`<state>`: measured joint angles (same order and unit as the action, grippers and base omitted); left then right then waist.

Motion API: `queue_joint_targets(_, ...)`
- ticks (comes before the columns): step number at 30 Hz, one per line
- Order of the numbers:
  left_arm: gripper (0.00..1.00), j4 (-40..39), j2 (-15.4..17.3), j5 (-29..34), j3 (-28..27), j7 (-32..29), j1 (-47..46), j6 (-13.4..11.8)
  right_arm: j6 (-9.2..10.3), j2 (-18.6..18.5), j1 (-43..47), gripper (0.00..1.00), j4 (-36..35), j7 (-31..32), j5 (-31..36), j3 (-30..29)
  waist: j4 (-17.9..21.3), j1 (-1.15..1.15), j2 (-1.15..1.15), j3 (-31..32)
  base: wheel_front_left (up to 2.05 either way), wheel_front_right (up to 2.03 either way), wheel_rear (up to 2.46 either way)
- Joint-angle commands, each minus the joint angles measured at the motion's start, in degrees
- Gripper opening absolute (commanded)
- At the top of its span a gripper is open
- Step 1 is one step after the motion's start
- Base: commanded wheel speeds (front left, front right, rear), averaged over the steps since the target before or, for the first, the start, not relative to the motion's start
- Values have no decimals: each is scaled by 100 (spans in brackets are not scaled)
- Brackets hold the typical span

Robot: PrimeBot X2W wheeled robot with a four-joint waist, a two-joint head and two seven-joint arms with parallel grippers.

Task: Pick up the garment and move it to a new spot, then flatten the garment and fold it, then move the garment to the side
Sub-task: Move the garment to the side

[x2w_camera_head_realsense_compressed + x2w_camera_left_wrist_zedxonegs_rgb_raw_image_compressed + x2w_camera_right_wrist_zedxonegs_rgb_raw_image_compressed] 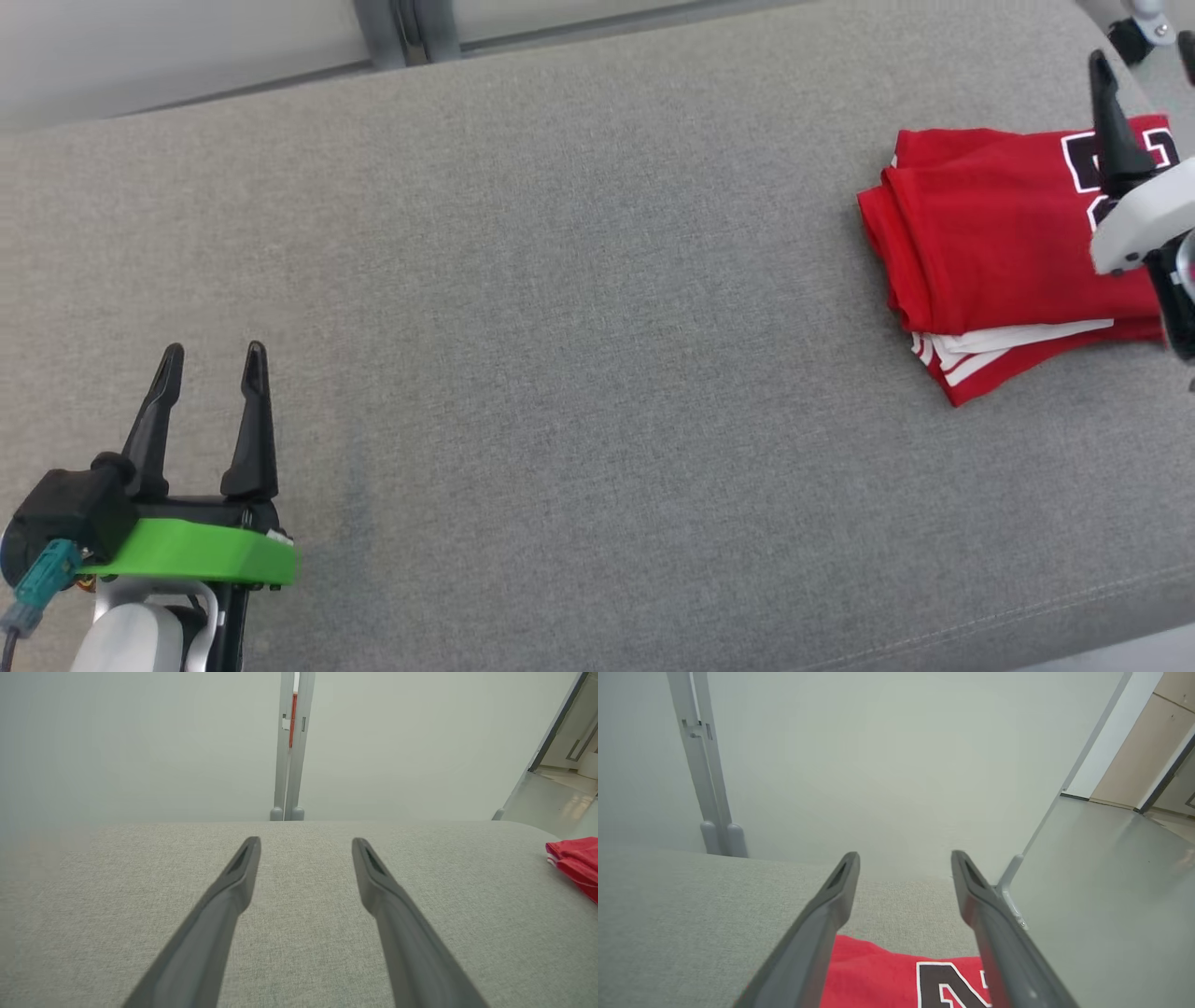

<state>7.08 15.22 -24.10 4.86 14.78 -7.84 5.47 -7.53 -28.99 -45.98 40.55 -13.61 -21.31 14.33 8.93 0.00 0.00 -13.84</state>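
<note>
Judging from the layout, the task is on its last step, moving the garment [990, 243] aside, and that looks approx. done: it lies folded at the far right end of the grey cushion [560, 327], close to the rounded corner.

Right gripper [905, 856] hangs well above the garment's printed part w/ fingers spread wide and nothing pinched between them. Left gripper [214, 349] sits well apart at the lower left over bare cushion, also spread, holding nothing.

To do this step well:
- Keep the right gripper up clear of the cloth, since a finger tip catching the top layer would prob. pull the stack open.
- Keep the fingers apart while they're above the cloth.
- Don't nudge the pile further right; the cushion's end is near and thin fabric could slide off.
- Left arm needs nothing here, best kept out of the way.

Garment's look: red jersey-type fabric, thin and limp, folded into a compact, roughly rectangular stack. Black figure w/ white outline on top, partly hidden by the arm. Lower edge isn't flush: a white layer and white-striped red trim peek out, so layers are offset a bit.
</note>
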Motion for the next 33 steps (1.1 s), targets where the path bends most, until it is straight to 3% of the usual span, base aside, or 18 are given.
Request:
queue_joint_targets(1, 100, -41, -15, -25, -58, 31, 98, -24, 10, 68, 253, 100, -186, -33, -35, -27, -138, 0, 0, 402, 0, 0, 0)
queue_joint_targets(10, 100, -118, -211, -300, -282, 38, 491, -10, 10, 575, 1580, 100, -1696, 21, -167, -227, -296, 0, 0, 1097, 0, 0, 0)
queue_joint_targets(18, 100, 52, -268, -400, -284, 38, 750, 32, 10, 1086, 2685, 100, -2439, 128, 159, -505, -314, 0, 0, 1392, 0, 0, 0)
queue_joint_targets(23, 100, 170, -360, -106, -426, 41, 809, 24, 10, 1379, 3167, 100, -2478, 12, 282, -693, -315, 0, 0, 1392, 0, 0, 0)
queue_joint_targets(33, 100, 431, -624, 542, -791, 39, 866, 125, 10, 1544, 3377, 100, -2260, -157, 551, -886, -344, 0, 0, 1301, 0, 0, 0)
